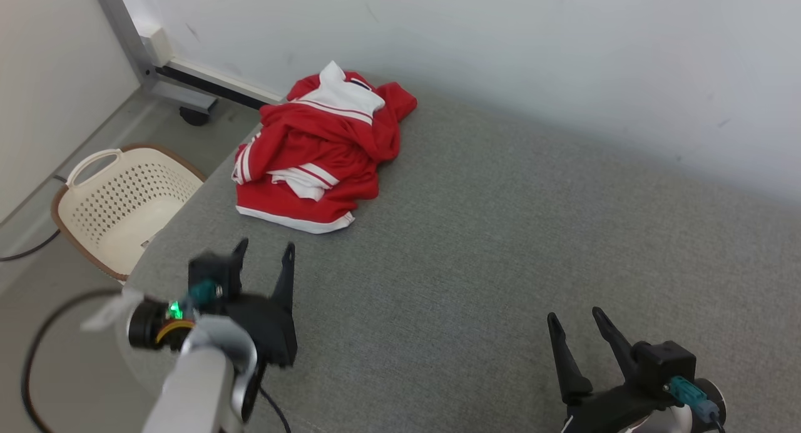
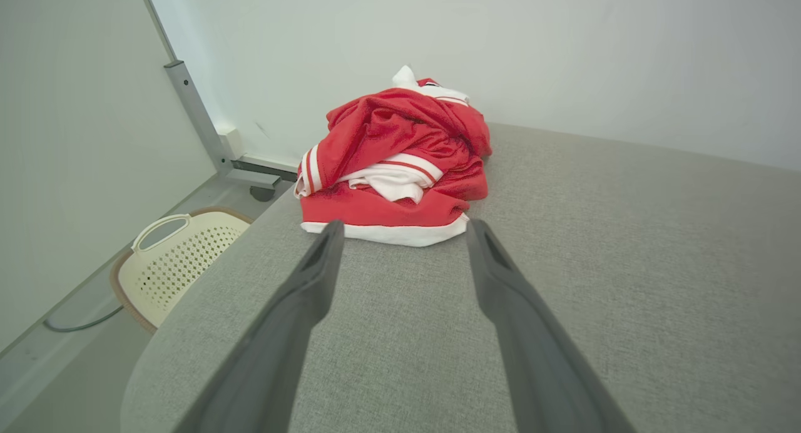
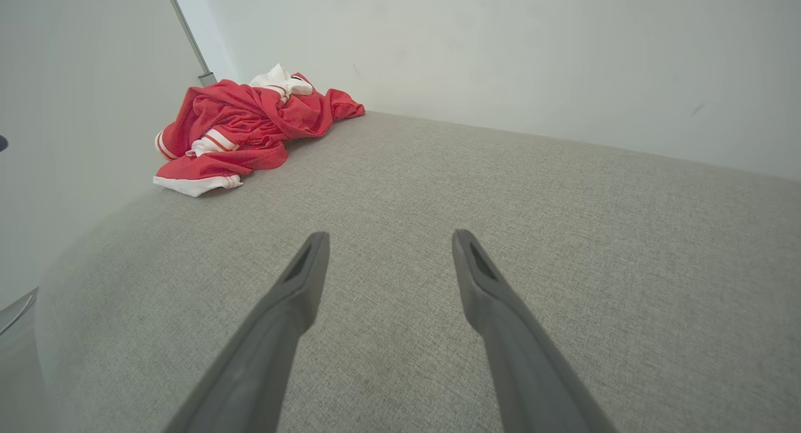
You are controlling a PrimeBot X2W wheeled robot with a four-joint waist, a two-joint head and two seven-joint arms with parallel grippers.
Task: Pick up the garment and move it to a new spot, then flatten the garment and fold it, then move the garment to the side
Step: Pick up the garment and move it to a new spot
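Observation:
A red garment [image 1: 319, 154] with white stripes and a white collar lies crumpled in a heap at the far left corner of the grey fabric surface [image 1: 500, 264]. My left gripper [image 1: 266, 251] hovers open a short way in front of the heap, its fingers empty. In the left wrist view the garment [image 2: 394, 164] sits just beyond the spread fingertips of that gripper [image 2: 405, 226]. My right gripper [image 1: 576, 317] stands open and empty near the front right, far from the cloth. The right wrist view has the garment [image 3: 244, 129] at the upper left, well past that gripper [image 3: 388, 238].
A cream perforated laundry basket [image 1: 119, 201] stands on the floor left of the surface's rounded edge. A grey metal frame on a castor [image 1: 181, 76] runs along the white wall behind. A dark cable [image 1: 25, 251] trails on the floor.

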